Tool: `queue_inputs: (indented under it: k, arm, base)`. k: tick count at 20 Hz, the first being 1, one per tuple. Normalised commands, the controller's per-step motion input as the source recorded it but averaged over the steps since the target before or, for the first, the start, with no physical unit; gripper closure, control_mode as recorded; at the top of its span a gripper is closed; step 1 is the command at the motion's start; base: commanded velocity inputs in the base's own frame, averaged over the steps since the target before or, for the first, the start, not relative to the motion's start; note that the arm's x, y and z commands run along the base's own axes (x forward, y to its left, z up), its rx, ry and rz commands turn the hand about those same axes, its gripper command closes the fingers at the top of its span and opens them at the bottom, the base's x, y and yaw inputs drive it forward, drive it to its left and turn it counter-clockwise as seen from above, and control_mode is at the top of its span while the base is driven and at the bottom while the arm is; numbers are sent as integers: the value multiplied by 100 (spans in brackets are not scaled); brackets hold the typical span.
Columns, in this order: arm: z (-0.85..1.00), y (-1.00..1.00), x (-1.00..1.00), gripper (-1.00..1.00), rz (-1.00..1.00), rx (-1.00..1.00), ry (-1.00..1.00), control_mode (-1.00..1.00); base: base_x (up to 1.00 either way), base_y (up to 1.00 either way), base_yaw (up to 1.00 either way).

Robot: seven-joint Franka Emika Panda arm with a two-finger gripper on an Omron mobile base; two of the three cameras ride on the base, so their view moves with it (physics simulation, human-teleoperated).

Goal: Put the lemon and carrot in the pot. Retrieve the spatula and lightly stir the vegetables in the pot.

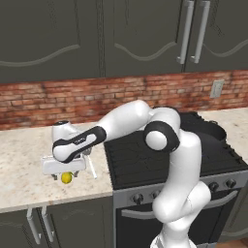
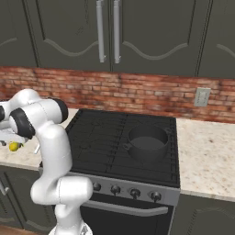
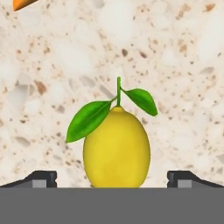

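One lemon point(image 3: 116, 148) lies on the speckled stone surface point(image 1: 19, 164) left of the stove, with two green leaves on a short stem. In the hand view it sits between the two dark fingertips point(image 3: 41, 178), which stand wide apart on either side of it without touching it, so the pincer point(image 3: 112, 179) is open around the fruit. In the left base view the lemon point(image 1: 67, 178) shows as a small yellow ball just under the hand, close to the front edge of the surface.

One carrot point(image 3: 24, 3) is nearby: only its orange end shows at the top left corner of the hand view, apart from the lemon.

One spatula point(image 1: 90, 165) lies on the same surface just beside the hand, its thin light handle pointing toward the stove's edge; its head is hidden by the arm.

One pot point(image 2: 147, 141), dark and round with low walls, stands on the black stovetop point(image 2: 101, 137) at its right rear, well apart from the lemon. Its inside is bare; neither vegetable is in it.

Behind runs a brick wall point(image 2: 137, 94) with one outlet plate point(image 2: 202, 97), and dark cabinets point(image 2: 69, 32) with two long handles hang above.
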Motion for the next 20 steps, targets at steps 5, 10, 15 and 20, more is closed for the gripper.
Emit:
queue_inputs:
  k: [5, 10, 15, 20]
  arm:
    - [-6, 0, 0, -100, 0, 0, 2, -100]
    - [-36, 0, 0, -100, 0, 0, 1, -100]
    - [0, 0, 0, 100, 0, 0, 0, -100]
    - [0, 0, -9, 100, 0, 0, 0, -100]
  base:
    - [0, 0, 0]
    - [0, 0, 0]
    - [0, 0, 0]
    - [0, 0, 0]
